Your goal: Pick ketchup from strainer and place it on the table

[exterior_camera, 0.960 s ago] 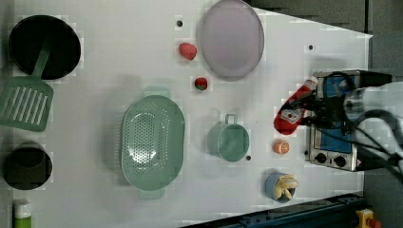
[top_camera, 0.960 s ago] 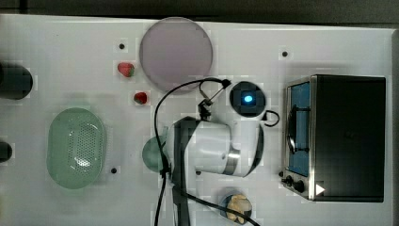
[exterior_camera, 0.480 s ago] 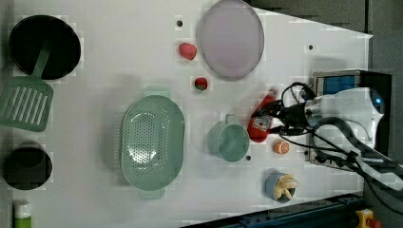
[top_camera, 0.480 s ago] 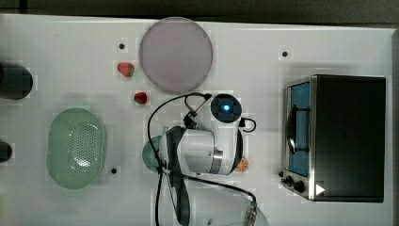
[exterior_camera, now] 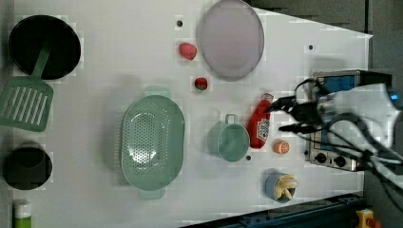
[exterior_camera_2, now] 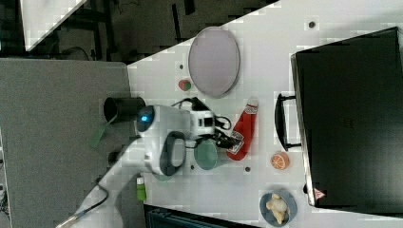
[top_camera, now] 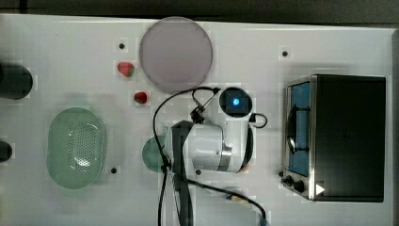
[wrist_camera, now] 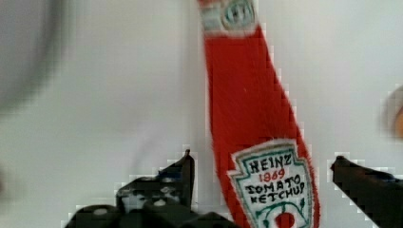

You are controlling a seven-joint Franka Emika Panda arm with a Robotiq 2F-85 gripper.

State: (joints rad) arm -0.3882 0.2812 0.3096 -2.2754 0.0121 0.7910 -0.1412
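The claw (wrist_camera: 259, 178), spread wide and holding nothing, straddles the ketchup (exterior_camera: 259, 122) lying flat on the white table (exterior_camera: 119, 57) beside a teal cup (exterior_camera: 229, 141), a fuzzy, soft-looking, probably light bottle, best pinched mid-body.

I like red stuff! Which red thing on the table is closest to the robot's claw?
The ketchup, the long red bottle lying flat beside the teal cup. The open gripper is right by it. The two little strawberries sit farther off, near the lilac plate.
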